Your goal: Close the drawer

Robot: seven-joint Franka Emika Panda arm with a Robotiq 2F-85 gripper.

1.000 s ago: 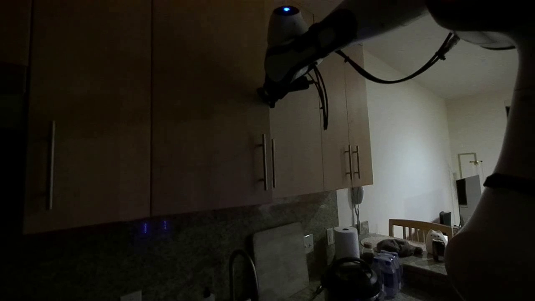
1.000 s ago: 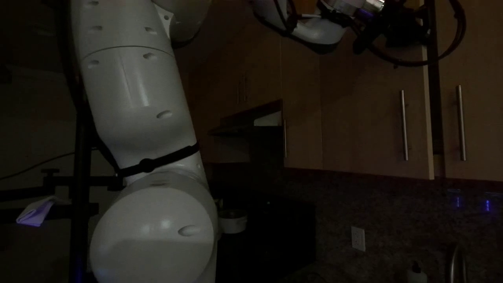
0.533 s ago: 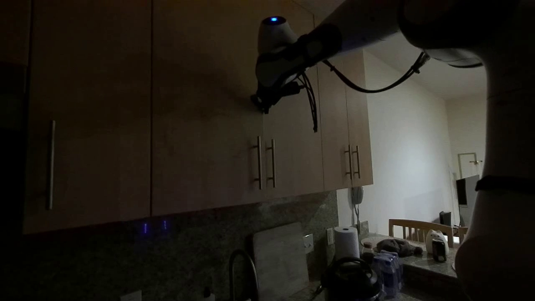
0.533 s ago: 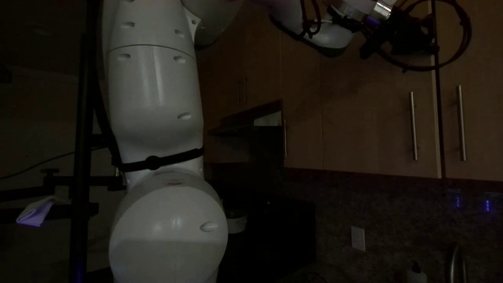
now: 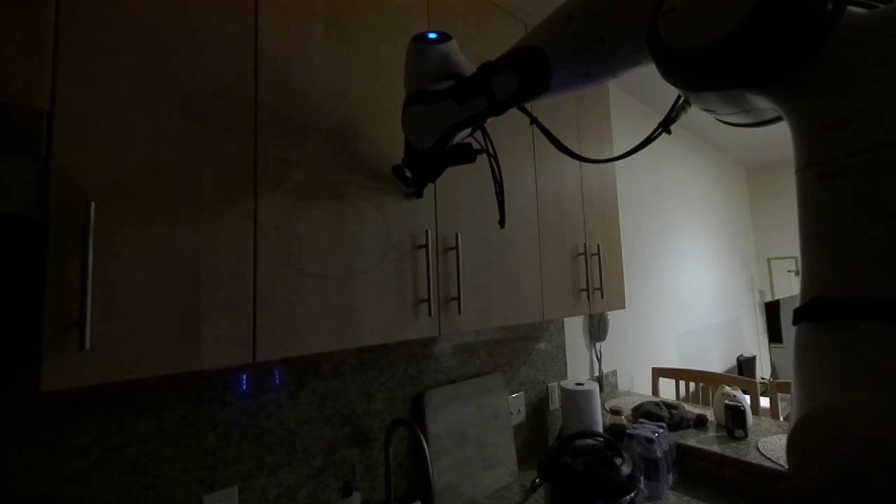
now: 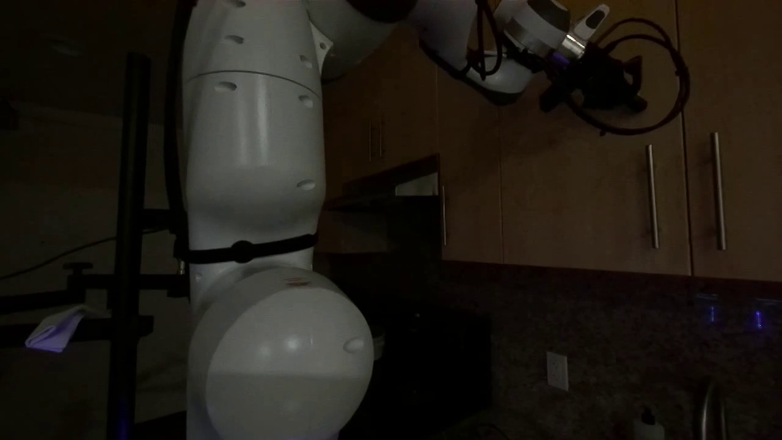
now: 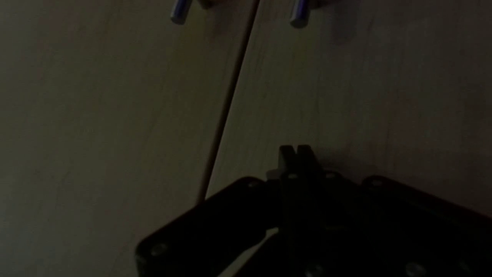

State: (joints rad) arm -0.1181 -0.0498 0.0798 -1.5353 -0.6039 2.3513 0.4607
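We are holding the tool (image 7: 295, 148) clenched, empty, near the seemingly flush door (image 5: 343, 210); by pressing hard, we are risking scuffs, since it is likely not yielding.

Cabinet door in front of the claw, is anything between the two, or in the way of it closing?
Nothing visible. In the wrist view the claw faces the cabinet door with nothing between; only a narrow seam parts that from the neighbouring door, and nothing shows wedged there. The space behind is hidden.
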